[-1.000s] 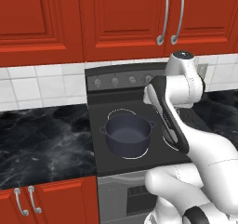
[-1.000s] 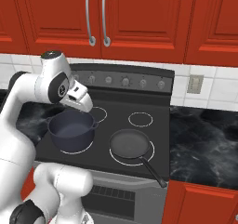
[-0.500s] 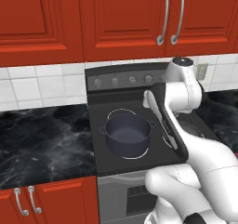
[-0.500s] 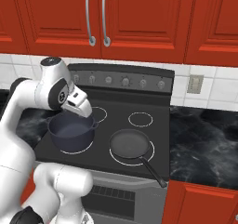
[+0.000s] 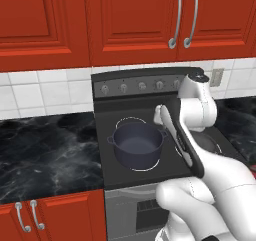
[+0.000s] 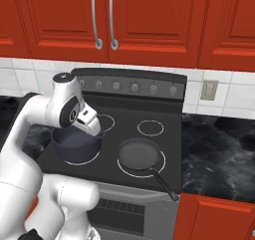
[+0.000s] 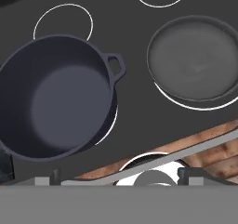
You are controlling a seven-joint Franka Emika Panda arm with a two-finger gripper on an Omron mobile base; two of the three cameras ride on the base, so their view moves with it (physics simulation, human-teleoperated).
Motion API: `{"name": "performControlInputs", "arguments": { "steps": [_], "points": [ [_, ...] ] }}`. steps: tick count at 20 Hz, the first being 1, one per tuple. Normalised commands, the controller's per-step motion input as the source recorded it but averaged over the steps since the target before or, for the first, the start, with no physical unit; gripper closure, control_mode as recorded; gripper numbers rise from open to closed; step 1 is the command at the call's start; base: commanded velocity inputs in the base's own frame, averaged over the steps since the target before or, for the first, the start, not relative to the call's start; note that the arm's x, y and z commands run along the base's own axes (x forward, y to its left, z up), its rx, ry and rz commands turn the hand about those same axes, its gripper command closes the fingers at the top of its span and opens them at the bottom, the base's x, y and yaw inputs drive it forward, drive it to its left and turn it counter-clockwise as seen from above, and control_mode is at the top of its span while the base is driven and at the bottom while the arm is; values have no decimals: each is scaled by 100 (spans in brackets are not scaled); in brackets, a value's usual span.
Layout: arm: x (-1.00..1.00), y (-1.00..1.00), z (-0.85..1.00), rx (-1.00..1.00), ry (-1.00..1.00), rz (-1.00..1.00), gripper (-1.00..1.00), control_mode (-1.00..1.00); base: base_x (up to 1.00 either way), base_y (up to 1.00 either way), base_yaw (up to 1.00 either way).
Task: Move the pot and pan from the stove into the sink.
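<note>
The dark blue-grey pot [image 5: 137,145] [image 6: 75,143] [image 7: 56,97] stands empty on the front left burner of the stove [image 6: 119,134]. The black pan [image 6: 140,154] [image 7: 197,62] lies on the front right burner, its long handle pointing over the stove's front edge. My gripper [image 6: 97,133] [image 7: 116,179] hangs open just above the pot's right side, by its loop handle [image 7: 116,65], with nothing between the fingertips [image 7: 190,175]. The sink is out of view.
Black marbled countertop [image 5: 50,150] [image 6: 219,144] flanks the stove on both sides. Red wall cabinets [image 6: 149,20] hang above, red base cabinets stand below. The grey back panel with knobs [image 6: 134,87] rises behind the burners. A wall outlet [image 6: 209,89] sits at the right.
The arm has come down, bringing the open hand lower and closer to the pot's right side. Pot and pan have not moved.
</note>
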Motion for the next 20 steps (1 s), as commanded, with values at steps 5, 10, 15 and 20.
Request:
{"name": "performControlInputs", "arguments": {
  "steps": [5, 10, 15, 20],
  "points": [
    [6, 0, -35, 3, 2, -2, -100, -100, 0, 0, 0],
    [15, 2, -33, 3, 1, -3, -100, -100, 0, 0, 0],
    [25, 11, -29, 1, 0, -5, -100, -100, 0, 0, 0],
    [26, 14, -26, 0, 0, -5, -100, -100, 0, 0, 0]
  ]
}}
